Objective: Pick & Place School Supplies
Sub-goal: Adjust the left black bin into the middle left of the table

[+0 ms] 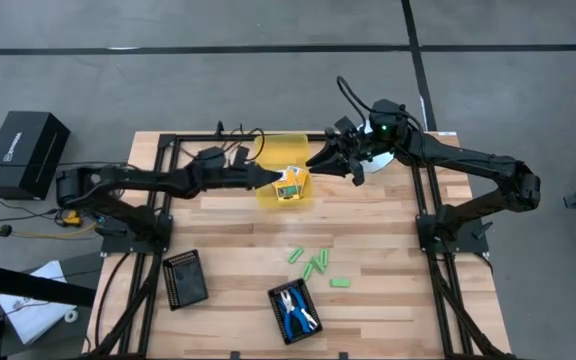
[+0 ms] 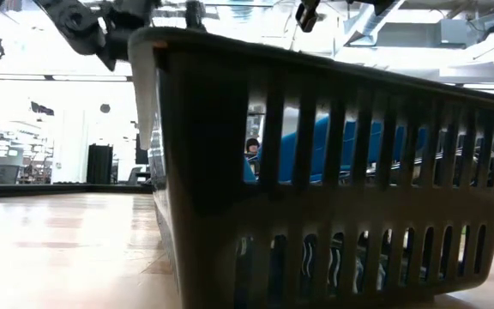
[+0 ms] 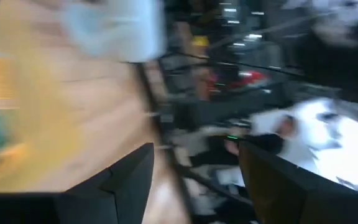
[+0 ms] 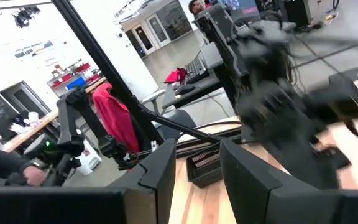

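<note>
**A:** 2 blue-handled scissors (image 1: 295, 312) lie nearest us, inside the front black tray (image 1: 273, 294). In the low view that tray's slatted wall blocks almost everything else.

**B:** And just behind it?

**A:** About 6 green sticks (image 1: 313, 263) lie loose on the wood, near each other but not in any container. A second black tray (image 1: 185, 278) sits well to their left and looks empty.

**B:** So the action is farther back.

**A:** Yes, at the yellow bin (image 1: 266, 196). The printed boxes (image 1: 290, 185) lie inside it, though I cannot tell how many. The left gripper (image 1: 271, 177) hangs over the bin, beside the boxes. Its wrist view shows the fingers spread wide with nothing between them.

**B:** Then I judge this to be the end of a drop. How should it finish?

**A:** It should draw straight back to the left, as the fingers are already well above the bin wall. A sideways pull would not catch the rim or drag the bin.

**B:** And the other arm?

**A:** The right gripper (image 1: 328, 160) hovers at the bin's far right corner. Its fingers show a narrow gap and hold nothing. The 2 grippers are close, so the left should leave on its own side.
</note>
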{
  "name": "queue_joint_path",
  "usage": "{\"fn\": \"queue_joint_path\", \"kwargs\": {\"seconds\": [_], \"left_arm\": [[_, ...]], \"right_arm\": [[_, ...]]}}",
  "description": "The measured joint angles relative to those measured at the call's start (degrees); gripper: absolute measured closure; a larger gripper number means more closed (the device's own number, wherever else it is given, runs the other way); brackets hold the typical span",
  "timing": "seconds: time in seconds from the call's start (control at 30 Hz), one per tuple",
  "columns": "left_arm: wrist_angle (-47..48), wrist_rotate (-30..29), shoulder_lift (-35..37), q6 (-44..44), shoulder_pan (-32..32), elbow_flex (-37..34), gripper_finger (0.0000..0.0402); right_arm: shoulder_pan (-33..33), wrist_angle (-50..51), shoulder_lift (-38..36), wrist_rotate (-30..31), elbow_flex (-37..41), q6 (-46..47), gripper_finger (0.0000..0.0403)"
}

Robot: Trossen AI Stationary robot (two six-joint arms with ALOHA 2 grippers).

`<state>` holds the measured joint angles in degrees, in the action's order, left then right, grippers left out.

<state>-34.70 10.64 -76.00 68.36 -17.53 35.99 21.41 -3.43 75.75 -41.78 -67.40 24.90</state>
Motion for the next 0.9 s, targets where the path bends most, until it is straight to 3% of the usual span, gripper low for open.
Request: {"fn": "queue_joint_path", "kwargs": {"seconds": [0.17, 0.4, 0.73, 0.9], "left_arm": [[-1.77, -5.51, 8.48, -2.00, 5.60, 0.00, 0.0184], [-1.94, -15.49, 20.34, -15.19, 12.37, 0.00, 0.0216], [-2.22, -14.58, 23.93, -22.44, 12.34, -0.02, 0.0227], [-1.95, -12.27, 23.78, -25.95, 12.32, 0.00, 0.0227]], "right_arm": [[-1.36, 1.19, 0.04, -0.13, 0.00, 1.99, 0.0285], [-5.20, -4.42, 0.04, 2.07, 0.00, 3.91, 0.0285], [-6.60, -28.73, 5.11, 15.98, -0.05, 8.10, 0.0285], [-6.01, -36.90, 8.73, 16.70, -0.09, 17.24, 0.0285]]}}
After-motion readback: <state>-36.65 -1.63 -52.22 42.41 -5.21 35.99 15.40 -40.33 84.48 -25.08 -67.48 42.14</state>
